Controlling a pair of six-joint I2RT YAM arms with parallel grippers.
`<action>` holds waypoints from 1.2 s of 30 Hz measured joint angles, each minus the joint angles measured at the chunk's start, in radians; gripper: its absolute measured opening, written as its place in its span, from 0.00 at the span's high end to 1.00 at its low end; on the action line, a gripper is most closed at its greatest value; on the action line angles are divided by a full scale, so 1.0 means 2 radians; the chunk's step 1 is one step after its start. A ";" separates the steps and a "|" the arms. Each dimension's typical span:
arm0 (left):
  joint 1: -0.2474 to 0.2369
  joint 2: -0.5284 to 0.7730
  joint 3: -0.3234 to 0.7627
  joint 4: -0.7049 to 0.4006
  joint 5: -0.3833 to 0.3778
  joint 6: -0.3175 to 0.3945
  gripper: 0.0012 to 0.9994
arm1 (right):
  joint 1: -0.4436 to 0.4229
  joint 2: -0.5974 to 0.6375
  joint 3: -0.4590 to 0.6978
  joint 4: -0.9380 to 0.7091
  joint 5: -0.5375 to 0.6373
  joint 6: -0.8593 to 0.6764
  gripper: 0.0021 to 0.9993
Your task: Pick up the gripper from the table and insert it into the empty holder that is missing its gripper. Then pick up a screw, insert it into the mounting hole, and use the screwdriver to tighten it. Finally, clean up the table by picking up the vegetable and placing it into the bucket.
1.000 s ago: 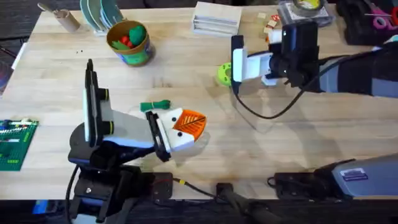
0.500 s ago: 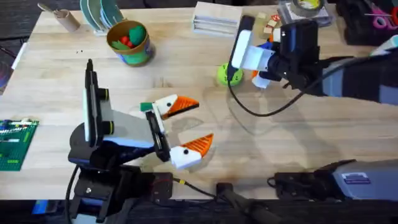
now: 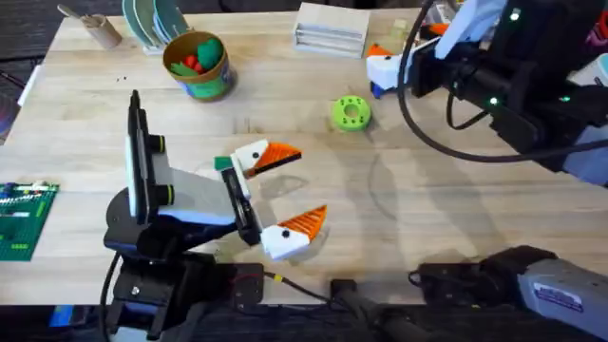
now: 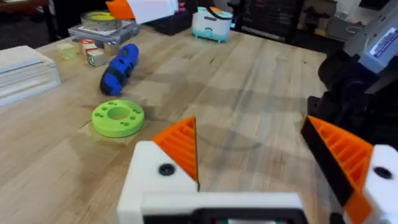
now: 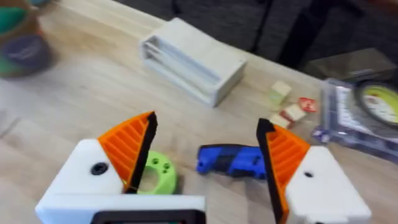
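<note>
My left gripper (image 3: 285, 193) stands open above the table's middle, and both white fingers carry ribbed orange pads (image 4: 181, 144). The dark-green vegetable (image 3: 222, 163) lies against the far finger, partly hidden by it. My right gripper (image 3: 404, 49) is raised at the back right, also open, with orange pads (image 5: 132, 144) on both fingers. The blue screwdriver (image 5: 231, 160) lies on the table between those fingers and below them; it also shows as a blue screwdriver (image 4: 120, 67) in the left wrist view. The bucket (image 3: 199, 66) stands at the back left. A loose gripper piece, an empty holder and a screw are out of view.
A bright-green disc (image 3: 351, 113) lies near the middle back, next to the screwdriver. A white box (image 3: 331, 26) and small blocks (image 5: 289, 106) sit at the back edge. Red and light-green toys fill the bucket. A green board (image 3: 21, 218) lies at the left edge.
My left gripper opened about half a second ago and has held still since. The right arm lifted and drew back to the right, away from the green disc.
</note>
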 joint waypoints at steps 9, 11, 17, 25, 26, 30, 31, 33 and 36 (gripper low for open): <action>0.000 0.001 0.075 -0.125 -0.182 -0.057 0.01 | 0.000 0.017 0.000 -0.008 -0.052 0.022 0.01; 0.000 0.008 0.120 -0.177 -0.234 -0.058 0.01 | 0.000 0.017 0.000 -0.007 -0.054 0.023 0.01; 0.000 0.129 0.325 -0.365 -0.411 -0.015 0.01 | 0.000 0.017 0.000 -0.007 -0.055 0.024 0.01; 0.000 0.325 0.419 -0.401 -0.537 0.078 0.01 | 0.000 0.017 0.000 -0.008 -0.055 0.024 0.01; 0.000 0.333 0.419 -0.402 -0.539 0.082 0.01 | 0.000 0.017 0.000 -0.008 -0.055 0.024 0.01; 0.000 0.363 0.419 -0.426 -0.539 0.139 0.01 | 0.000 0.017 0.000 -0.008 -0.055 0.024 0.01; 0.000 0.370 0.419 -0.439 -0.538 0.163 0.01 | 0.000 0.017 0.000 -0.009 -0.055 0.024 0.01; 0.000 0.384 0.419 -0.457 -0.535 0.211 0.01 | 0.000 0.017 0.000 -0.011 -0.055 0.024 0.01; 0.000 0.409 0.419 -0.458 -0.531 0.260 0.01 | 0.000 0.017 0.000 -0.012 -0.055 0.025 0.01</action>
